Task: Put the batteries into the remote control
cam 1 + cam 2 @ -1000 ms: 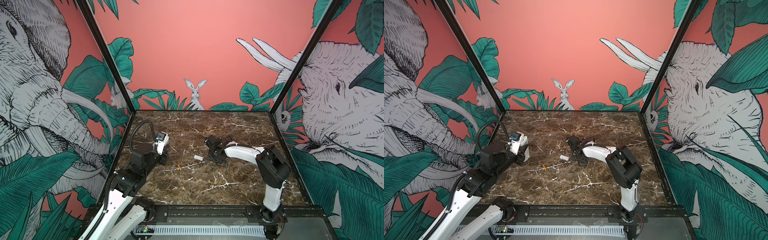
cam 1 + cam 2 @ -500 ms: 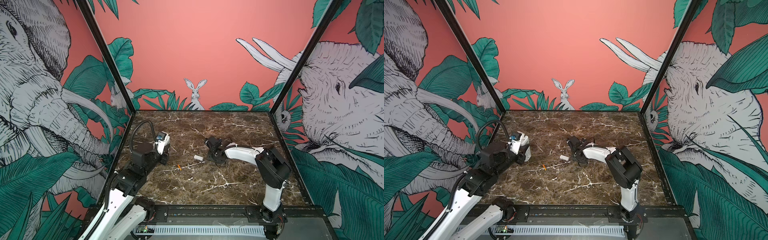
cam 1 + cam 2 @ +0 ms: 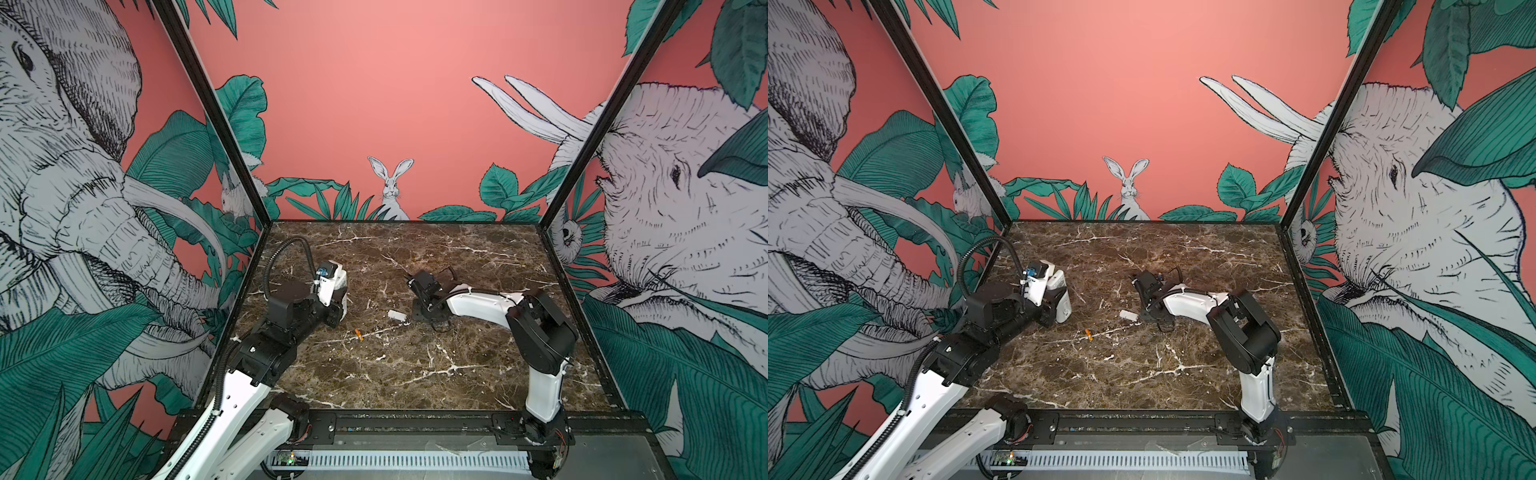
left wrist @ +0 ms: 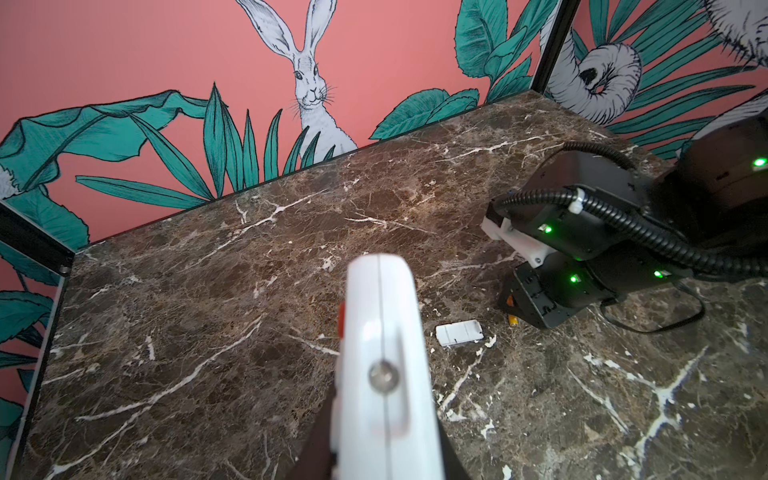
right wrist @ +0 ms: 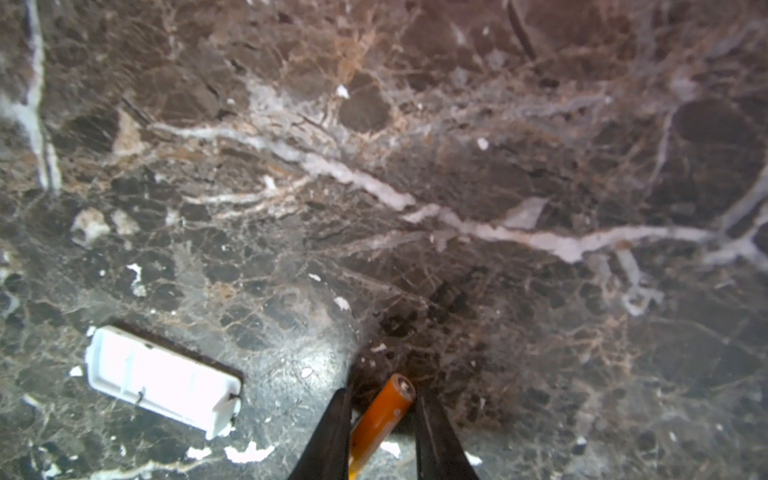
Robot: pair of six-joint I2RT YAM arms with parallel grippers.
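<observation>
A brown marble table (image 3: 457, 257) inside a booth with painted jungle walls, and two robot arms working over it.

At the left, the left gripper (image 3: 334, 303) is clenched on the remote (image 3: 1060, 305) and holds it roughly on end, clear of the table. In the left wrist view the remote (image 4: 380, 316) shows its side seam, with a red button on one face. It is probably held up like this so that its back can be offered to the other arm. The battery bay itself is not visible.

Near the middle, the right gripper (image 3: 424, 311) is lowered to the table. In the right wrist view its two dark fingers (image 5: 428, 419) stand close on either side of an orange battery (image 5: 380, 419), which lies slanted between them on the marble. Its metal tip touches one finger. I cannot tell whether the jaws pinch it firmly. The slant may let it twist or slip when it is lifted.

Just left of that gripper lies the small white cover (image 3: 397, 315), inner side up. It is probably off so that the bay stays open for loading.

The second battery (image 3: 358, 335) lies alone on the table, nearer and further left, between the two arms. Neither gripper touches it, so it most likely goes in after the first.
</observation>
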